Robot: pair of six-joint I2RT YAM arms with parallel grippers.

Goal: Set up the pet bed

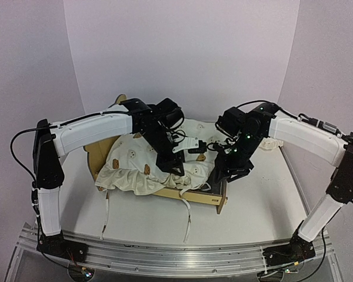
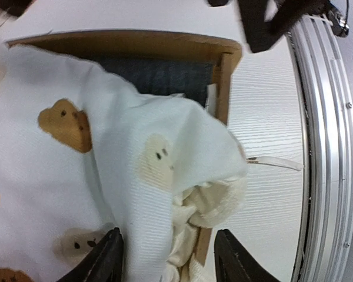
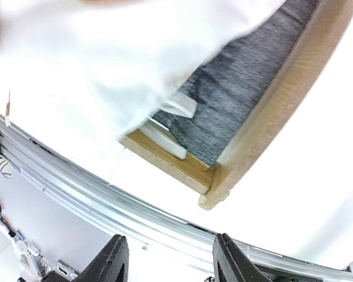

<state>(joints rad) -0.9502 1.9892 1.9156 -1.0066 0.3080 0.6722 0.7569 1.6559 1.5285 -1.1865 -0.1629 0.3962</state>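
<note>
Left hand (image 2: 167,258) parted over cushion (image 2: 94,176), pet bed (image 2: 135,44)

Both arms bend inward, left hand (image 1: 172,163) and right hand (image 1: 227,171) pointing down, fingers parted.

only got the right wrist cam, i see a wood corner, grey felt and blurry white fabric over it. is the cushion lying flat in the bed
Observer: No. From the top camera the bear-print cushion is bunched up, and its near-left edge is draped over the near rail of the pet bed.
Operator: where's the left end effector
Observer: The left end effector is over the cushion's crumpled near edge, its fingers apart and not clamped on the fabric.
Operator: any strings loose
Observer: Two tie strings trail across the table toward the arm bases.
</note>
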